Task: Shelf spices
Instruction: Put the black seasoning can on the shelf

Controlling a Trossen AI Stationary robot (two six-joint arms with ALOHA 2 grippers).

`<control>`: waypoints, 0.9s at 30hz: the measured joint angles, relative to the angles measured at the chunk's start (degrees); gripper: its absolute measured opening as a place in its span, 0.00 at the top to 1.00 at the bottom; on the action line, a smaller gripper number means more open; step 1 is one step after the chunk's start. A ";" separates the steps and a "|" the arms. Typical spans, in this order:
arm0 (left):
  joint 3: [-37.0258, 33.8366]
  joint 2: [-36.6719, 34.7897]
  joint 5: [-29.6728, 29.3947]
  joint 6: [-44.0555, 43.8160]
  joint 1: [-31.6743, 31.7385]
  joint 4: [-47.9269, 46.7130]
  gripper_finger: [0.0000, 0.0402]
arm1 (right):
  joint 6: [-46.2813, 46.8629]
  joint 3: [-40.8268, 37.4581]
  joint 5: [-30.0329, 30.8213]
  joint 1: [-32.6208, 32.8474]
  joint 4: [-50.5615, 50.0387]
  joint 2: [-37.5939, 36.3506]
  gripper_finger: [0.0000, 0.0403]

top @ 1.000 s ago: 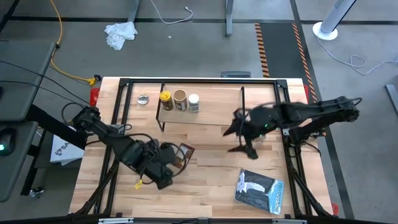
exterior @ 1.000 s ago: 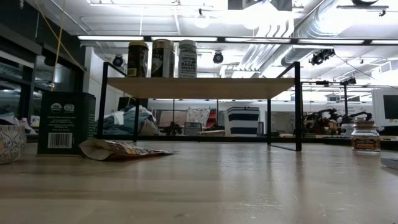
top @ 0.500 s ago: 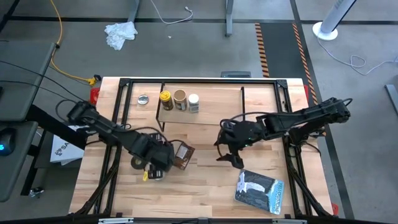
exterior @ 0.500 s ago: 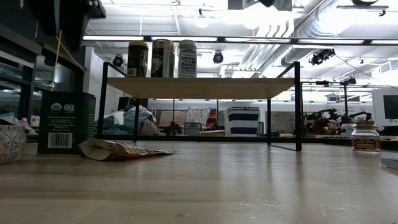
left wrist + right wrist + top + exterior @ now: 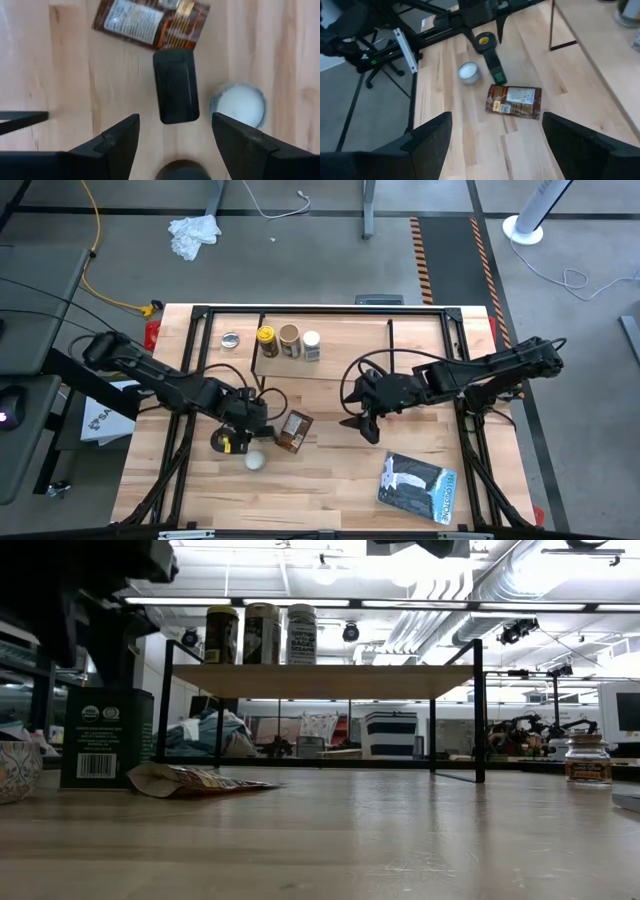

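Left hand (image 5: 243, 423), fingers apart, points down over the dark box (image 5: 175, 85); right hand (image 5: 362, 423) hovers empty, fingers apart

shelf (image 5: 340, 365): light wood top, black wire legs | jar (image 5: 266, 340): yellow lid | jar (image 5: 289, 338): tan lid | bottle (image 5: 311, 344): white cap | packet (image 5: 150, 22): brown, pale label | box (image 5: 105, 737): dark green, white barcode | bowl (image 5: 17, 767): blue-patterned
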 joint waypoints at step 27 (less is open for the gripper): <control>0.34 15.10 2.00 -10.68 0.92 9.53 0.45 | -0.23 -0.02 0.72 0.00 -0.02 -0.02 0.24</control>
